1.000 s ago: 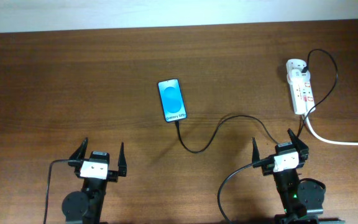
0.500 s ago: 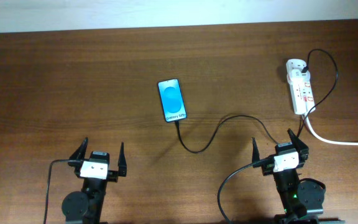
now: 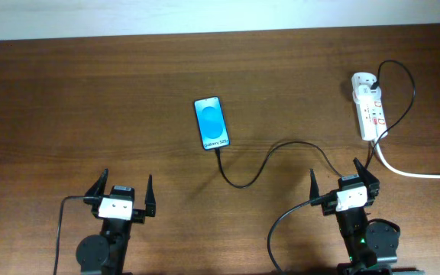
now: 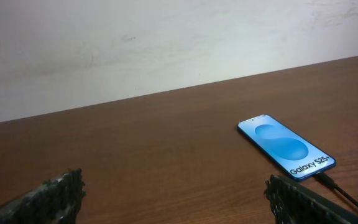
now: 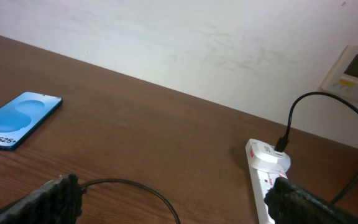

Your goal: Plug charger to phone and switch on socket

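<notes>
Charger [image 3: 239, 186] tip touches phone [image 3: 211, 123]; left claw [image 3: 126, 182], right claw [image 3: 341, 174] agape.

Brown wood table [image 3: 90, 92] w/ phone [image 3: 211, 123], charger [image 3: 273, 153], socket [image 3: 368, 107] lying on it

Black charger [image 3: 241, 186] against lit phone [image 3: 211, 123]

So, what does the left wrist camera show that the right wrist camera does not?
Only the left wrist: the charger tip reaching the lower end of the phone. Only the right wrist: the socket with the charger's black cable looping up from its far end, and a pale wall panel. Both: the phone, part of the charger cable, the brown table, the white wall.
</notes>
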Controlling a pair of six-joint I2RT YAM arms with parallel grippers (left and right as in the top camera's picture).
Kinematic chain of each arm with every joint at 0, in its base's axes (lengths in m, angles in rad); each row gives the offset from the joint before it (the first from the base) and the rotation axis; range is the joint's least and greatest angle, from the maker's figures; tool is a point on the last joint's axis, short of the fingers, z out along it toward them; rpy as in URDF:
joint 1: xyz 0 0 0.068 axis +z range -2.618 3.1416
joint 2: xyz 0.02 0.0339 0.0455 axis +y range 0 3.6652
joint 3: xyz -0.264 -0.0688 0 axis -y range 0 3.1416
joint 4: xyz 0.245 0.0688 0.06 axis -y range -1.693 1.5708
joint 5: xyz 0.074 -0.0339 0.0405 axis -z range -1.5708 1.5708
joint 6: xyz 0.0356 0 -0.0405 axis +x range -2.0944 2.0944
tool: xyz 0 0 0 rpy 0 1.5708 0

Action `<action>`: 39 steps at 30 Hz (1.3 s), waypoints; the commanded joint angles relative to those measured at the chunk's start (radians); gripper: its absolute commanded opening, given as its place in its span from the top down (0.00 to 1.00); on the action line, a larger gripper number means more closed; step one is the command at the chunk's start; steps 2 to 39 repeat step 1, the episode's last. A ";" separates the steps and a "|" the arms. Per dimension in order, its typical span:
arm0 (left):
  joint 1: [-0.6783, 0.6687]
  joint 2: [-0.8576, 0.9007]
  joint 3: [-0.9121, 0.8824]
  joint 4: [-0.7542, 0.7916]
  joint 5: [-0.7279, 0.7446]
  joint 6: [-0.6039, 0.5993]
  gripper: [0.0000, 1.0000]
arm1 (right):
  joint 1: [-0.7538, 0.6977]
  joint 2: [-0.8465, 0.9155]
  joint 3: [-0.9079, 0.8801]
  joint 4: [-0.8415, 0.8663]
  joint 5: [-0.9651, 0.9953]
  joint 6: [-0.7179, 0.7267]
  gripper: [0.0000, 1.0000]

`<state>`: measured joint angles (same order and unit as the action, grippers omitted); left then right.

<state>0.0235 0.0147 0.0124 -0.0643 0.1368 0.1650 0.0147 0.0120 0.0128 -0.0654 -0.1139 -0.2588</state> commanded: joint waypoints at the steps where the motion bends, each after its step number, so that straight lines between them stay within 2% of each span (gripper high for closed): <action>1: -0.003 -0.010 -0.003 -0.005 -0.011 0.013 0.01 | 0.006 -0.008 -0.007 -0.001 -0.009 0.005 0.02; 39: -0.003 -0.010 -0.003 -0.005 -0.011 0.013 0.01 | 0.006 -0.008 -0.007 -0.001 -0.009 0.005 0.02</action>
